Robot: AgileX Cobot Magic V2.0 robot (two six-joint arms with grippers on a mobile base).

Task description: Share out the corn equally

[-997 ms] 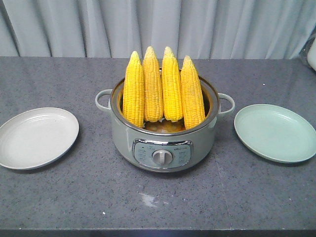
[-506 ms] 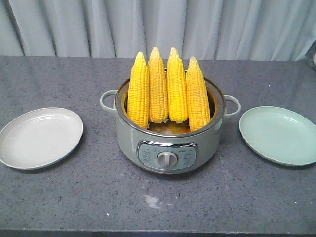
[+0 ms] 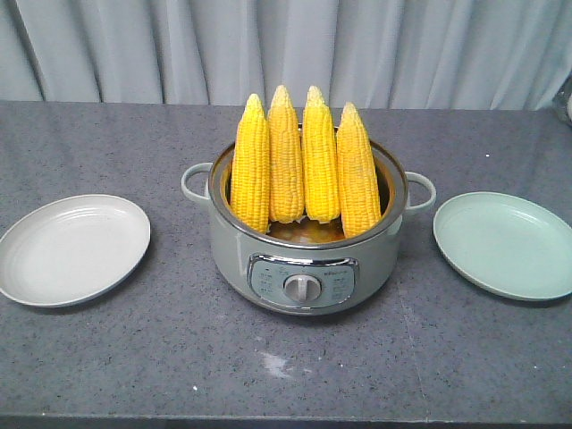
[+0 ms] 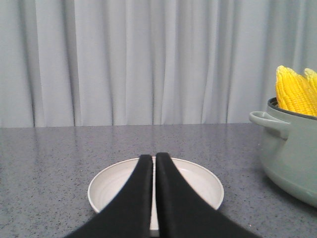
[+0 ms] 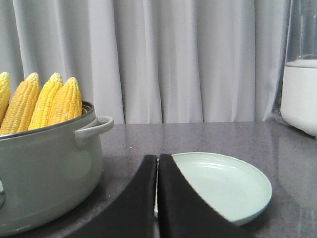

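My left gripper (image 4: 153,157) and right gripper (image 5: 157,158) each have fingers together; four bright yellow corn cobs (image 3: 304,165) stand in the round grey-green pot (image 3: 304,268).

Pot (image 3: 234,255) in the middle of the tabletop (image 3: 134,357).
Four cobs (image 3: 286,165) stand side by side in it; left plate (image 3: 71,250) and right plate (image 3: 505,243) flank it; curtain (image 3: 286,45) behind.

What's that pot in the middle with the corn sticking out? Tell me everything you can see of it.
The pot is a round, grey-green electric cooker, metal by its look, with a loop handle on each side and a front panel with a silver dial. It has no lid on and stands upright on the speckled grey counter, between a white plate and a green plate, touching neither. Four corn cobs stand in it, tips up.
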